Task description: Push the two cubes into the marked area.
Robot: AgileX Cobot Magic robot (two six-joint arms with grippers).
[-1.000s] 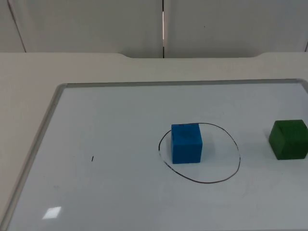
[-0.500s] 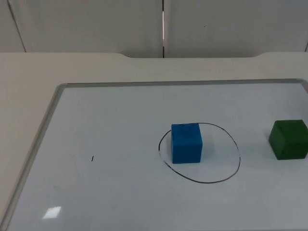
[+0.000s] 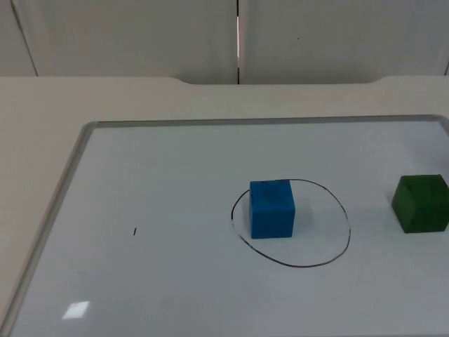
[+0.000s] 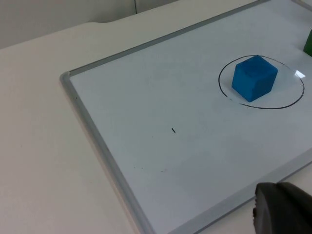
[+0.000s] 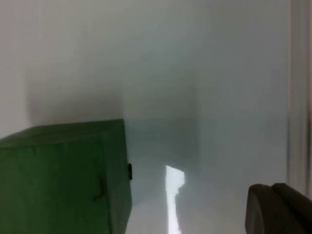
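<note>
A blue cube (image 3: 271,208) stands inside the black hand-drawn circle (image 3: 337,257) on the whiteboard, in the circle's left half. In the left wrist view the blue cube (image 4: 254,78) and the circle (image 4: 273,106) lie far ahead of my left gripper (image 4: 284,210), which hangs back over the board's near edge. A green cube (image 3: 421,203) sits outside the circle, to its right, near the top view's right border. My right gripper (image 5: 279,208) is low over the board, close beside the green cube (image 5: 63,178) and apart from it.
The whiteboard has a raised grey frame (image 3: 68,180), and its corner (image 4: 67,78) lies on the beige table (image 3: 35,126). A small black mark (image 3: 135,231) sits on the board's left half. The grey partition wall (image 3: 140,35) stands behind.
</note>
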